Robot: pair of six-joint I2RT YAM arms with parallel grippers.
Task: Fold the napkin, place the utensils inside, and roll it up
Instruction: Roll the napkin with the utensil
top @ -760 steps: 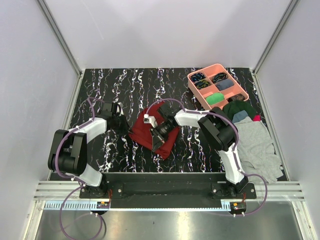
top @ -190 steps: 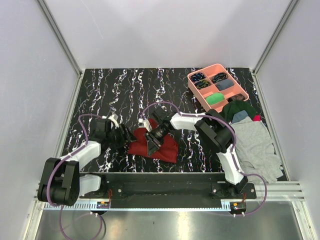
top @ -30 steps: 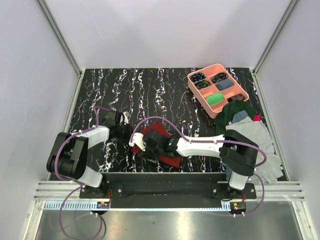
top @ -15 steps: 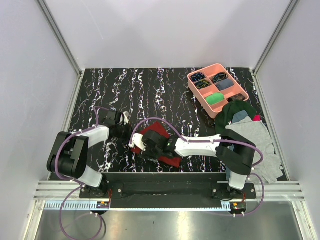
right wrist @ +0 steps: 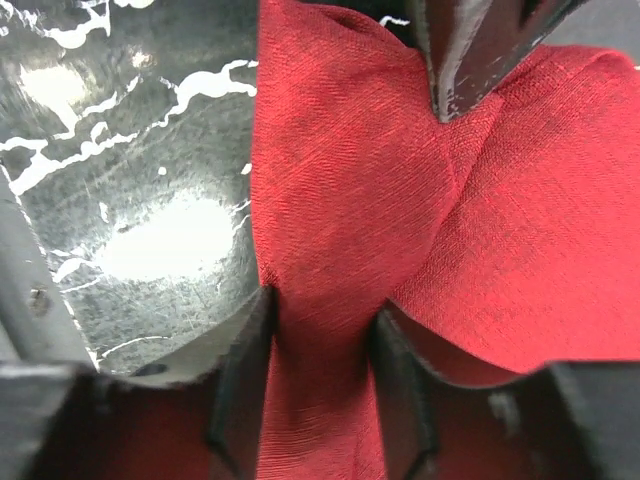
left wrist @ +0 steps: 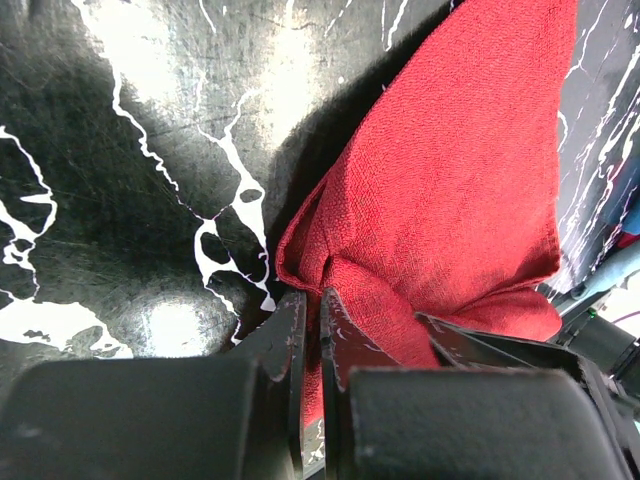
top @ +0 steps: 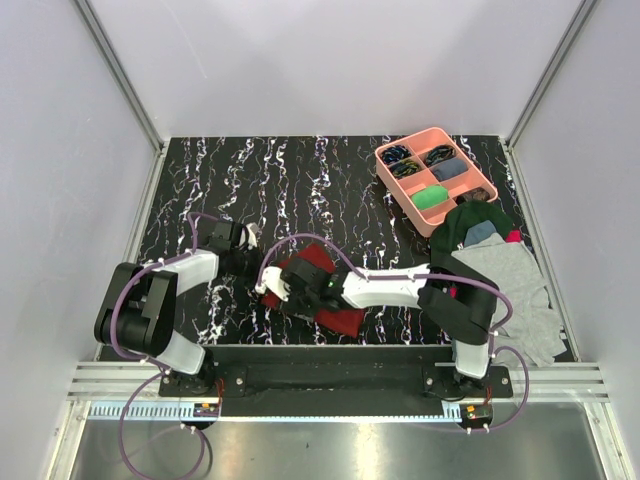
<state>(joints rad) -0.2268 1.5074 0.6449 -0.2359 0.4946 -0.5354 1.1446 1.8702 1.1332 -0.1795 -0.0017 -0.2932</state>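
Observation:
The dark red napkin (top: 314, 257) lies crumpled on the black marbled table near the front, between the two arms. My left gripper (top: 252, 264) is at its left edge; in the left wrist view its jaws are closed to a thin slit on a raised fold of the napkin (left wrist: 440, 190), at the gripper (left wrist: 311, 312). My right gripper (top: 287, 290) reaches across over the cloth. In the right wrist view its gripper (right wrist: 318, 335) has a bunched ridge of the napkin (right wrist: 330, 170) filling the gap between its jaws. No utensils are in view.
A pink compartment tray (top: 403, 205) with small items stands at the back right. A pile of grey, green and blue clothes (top: 510, 280) lies at the right edge. Grey walls close in the table on three sides.
My right gripper has shifted a little left toward the left gripper, while the napkin has stayed nearly where it was. The left arm has stayed nearly still.

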